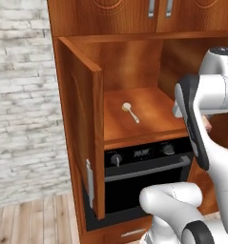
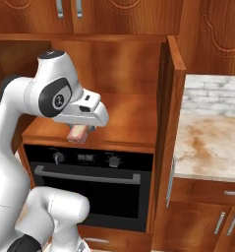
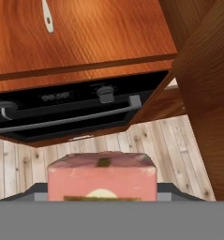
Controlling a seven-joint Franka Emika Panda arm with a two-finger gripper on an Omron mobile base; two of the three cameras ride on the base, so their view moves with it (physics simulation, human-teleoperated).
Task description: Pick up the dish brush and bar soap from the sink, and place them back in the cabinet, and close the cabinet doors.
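My gripper [image 2: 80, 132] is shut on the bar soap [image 2: 77, 134], a pinkish-red block [image 3: 102, 179] held between the two fingers. It hangs in the air just in front of the cabinet's shelf edge [image 2: 89, 143], above the oven, with the wooden floor below it in the hand view. The dish brush [image 1: 130, 112] lies on the shelf [image 1: 139, 119], with its cream head toward the back; its pale handle end [image 3: 48, 16] shows in the hand view. Both cabinet doors stand open: the left door [image 1: 84, 128] and the right door [image 2: 169, 113]. The sink is out of view.
A black built-in oven [image 1: 144, 176] with knobs and a bar handle sits under the shelf. The open right door [image 3: 207, 93] is close beside the gripper. A tan marble counter [image 2: 210, 142] lies to the right and a brick wall [image 1: 20, 95] to the left.
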